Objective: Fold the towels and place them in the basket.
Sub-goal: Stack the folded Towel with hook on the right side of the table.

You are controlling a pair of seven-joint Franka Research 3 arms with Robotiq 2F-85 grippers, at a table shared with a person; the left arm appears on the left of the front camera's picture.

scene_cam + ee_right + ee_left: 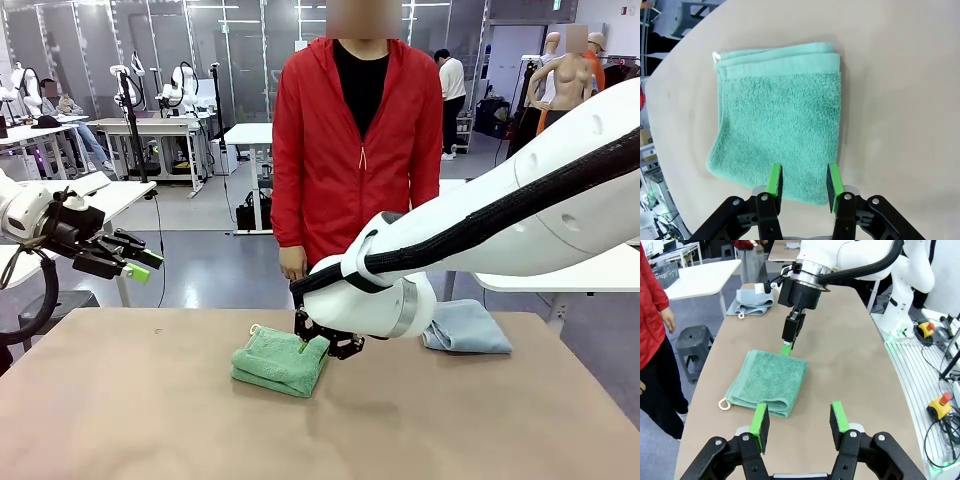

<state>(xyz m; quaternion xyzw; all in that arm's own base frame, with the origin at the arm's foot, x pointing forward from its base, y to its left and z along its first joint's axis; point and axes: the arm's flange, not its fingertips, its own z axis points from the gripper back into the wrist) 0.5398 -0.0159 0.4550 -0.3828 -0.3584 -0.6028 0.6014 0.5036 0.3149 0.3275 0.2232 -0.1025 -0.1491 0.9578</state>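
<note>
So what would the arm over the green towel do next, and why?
Probably lower a little and close on the towel's near edge. The right gripper hangs just above the folded green towel with its jaws apart and nothing between them, so it has no hold yet. The blue towel lies apart, untouched.

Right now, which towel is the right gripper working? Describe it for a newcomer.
On the tan table, in front of the person in red, lies a folded green towel under the right gripper. Like the grey-blue towel farther right, it has a white loop at one corner.
</note>
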